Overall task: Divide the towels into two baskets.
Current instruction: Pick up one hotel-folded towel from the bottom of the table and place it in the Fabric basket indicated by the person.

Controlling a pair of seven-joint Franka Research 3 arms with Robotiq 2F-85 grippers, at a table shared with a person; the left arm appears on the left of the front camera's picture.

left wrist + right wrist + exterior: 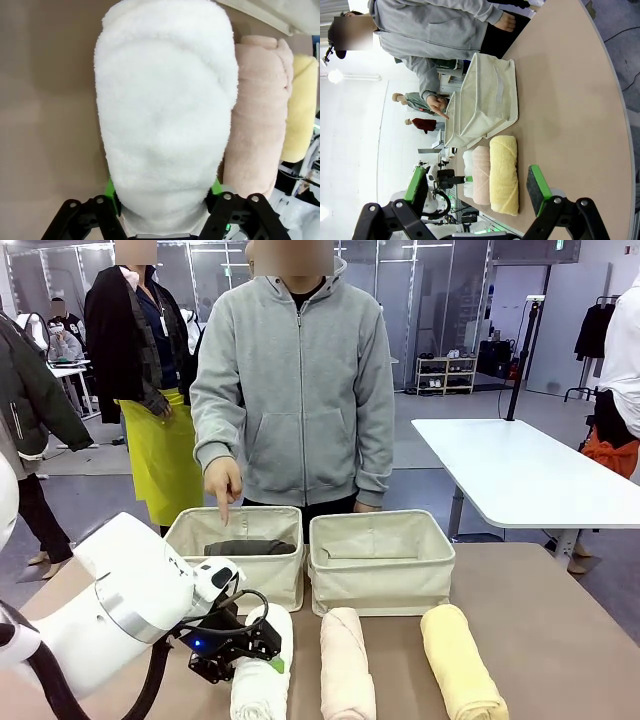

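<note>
My left pincer (163, 190) clamps its green pads on both sides of the white towel (262, 680), which lies on the table (570, 630). Just beside it lie the pink-beige towel (346, 665) and the yellow towel (460, 660). The dark grey towel (250, 548) sits in the left basket (185, 540), where a person's hand (224, 480) points down; the right basket (380, 585) stands alongside. My right pincer (477, 187) hangs open, holding nothing.

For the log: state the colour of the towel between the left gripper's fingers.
White towel, best in the left wrist view.
</note>
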